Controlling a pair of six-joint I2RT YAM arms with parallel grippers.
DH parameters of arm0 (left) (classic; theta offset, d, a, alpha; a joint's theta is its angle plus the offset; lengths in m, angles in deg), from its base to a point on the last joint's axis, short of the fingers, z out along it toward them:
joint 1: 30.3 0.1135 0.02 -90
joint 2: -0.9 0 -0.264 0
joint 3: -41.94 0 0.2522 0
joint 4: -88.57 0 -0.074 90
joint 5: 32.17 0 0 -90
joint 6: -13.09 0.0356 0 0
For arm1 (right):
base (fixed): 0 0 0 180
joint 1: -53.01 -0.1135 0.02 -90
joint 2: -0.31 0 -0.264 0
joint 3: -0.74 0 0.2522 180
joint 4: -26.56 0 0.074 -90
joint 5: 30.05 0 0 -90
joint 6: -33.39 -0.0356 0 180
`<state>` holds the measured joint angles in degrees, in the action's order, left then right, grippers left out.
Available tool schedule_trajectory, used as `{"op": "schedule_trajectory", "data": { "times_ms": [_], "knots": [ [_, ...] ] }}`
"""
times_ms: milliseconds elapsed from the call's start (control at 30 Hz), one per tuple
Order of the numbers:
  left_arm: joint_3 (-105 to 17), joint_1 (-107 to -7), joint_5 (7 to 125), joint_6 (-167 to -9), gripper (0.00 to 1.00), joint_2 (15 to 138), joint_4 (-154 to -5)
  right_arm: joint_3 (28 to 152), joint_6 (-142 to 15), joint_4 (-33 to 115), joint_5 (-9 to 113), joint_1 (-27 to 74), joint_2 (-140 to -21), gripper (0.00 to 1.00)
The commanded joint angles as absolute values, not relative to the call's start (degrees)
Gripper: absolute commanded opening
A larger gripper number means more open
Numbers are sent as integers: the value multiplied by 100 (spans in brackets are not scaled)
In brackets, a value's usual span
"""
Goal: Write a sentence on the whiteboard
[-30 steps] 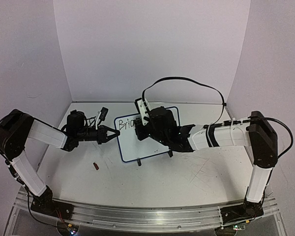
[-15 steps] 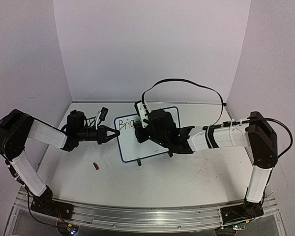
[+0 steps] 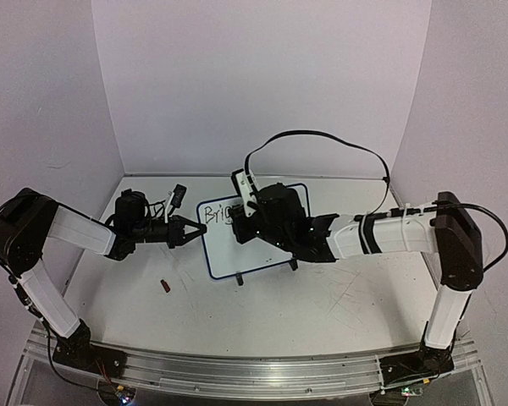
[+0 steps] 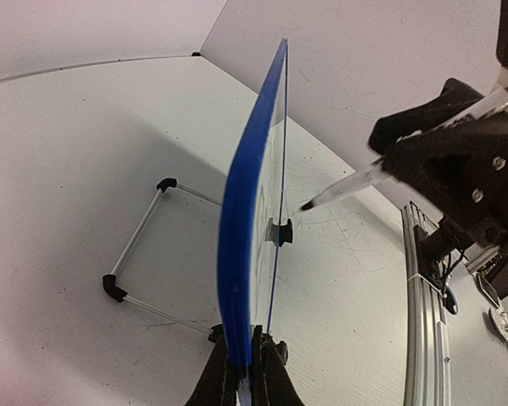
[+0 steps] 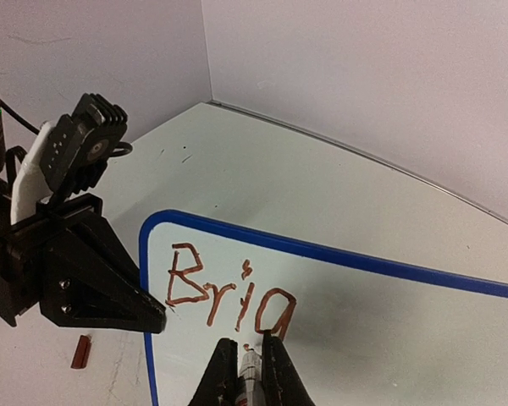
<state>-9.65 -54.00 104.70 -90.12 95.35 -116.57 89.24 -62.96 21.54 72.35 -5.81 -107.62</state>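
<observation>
My left hand (image 3: 189, 230) is clamped on the left edge of the whiteboard (image 3: 224, 254), which stands upright mid-worktop (image 3: 322, 313). My right hand (image 5: 247, 372) is pinched tight on a marker (image 4: 347, 182), its tip at the board face under the last letter; I can't tell if it touches. The sentence (image 5: 229, 296) reads "Brig", top left of the board. A small red piece (image 3: 163, 285) lies on the worktop near my left arm.

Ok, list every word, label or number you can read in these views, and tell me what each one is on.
"Bri" plus a fourth letter, either an "a" or an unfinished "g": handwriting on the whiteboard, clearest in the right wrist view.
In the top view the same handwriting is too small to read past "Bri".
No other text, label or number is legible in any view.
</observation>
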Motion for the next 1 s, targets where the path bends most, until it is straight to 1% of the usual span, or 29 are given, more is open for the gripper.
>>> {"op": "schedule_trajectory", "data": {
  "times_ms": [0, 267, 967],
  "knots": [
    [-1102, -5379, 10222, -8579, 0, 9423, -11548, 8732, -6368, 1958, 7419, -562, -9863, 0],
    [-1098, -5377, 10213, -8579, 0, 9380, -11529, 8876, -6324, 1906, 7378, -375, -10114, 0],
    [-1130, -5380, 10248, -8543, 0, 9416, -11513, 9516, -5952, 1825, 7422, -342, -10783, 0]
  ]
}}
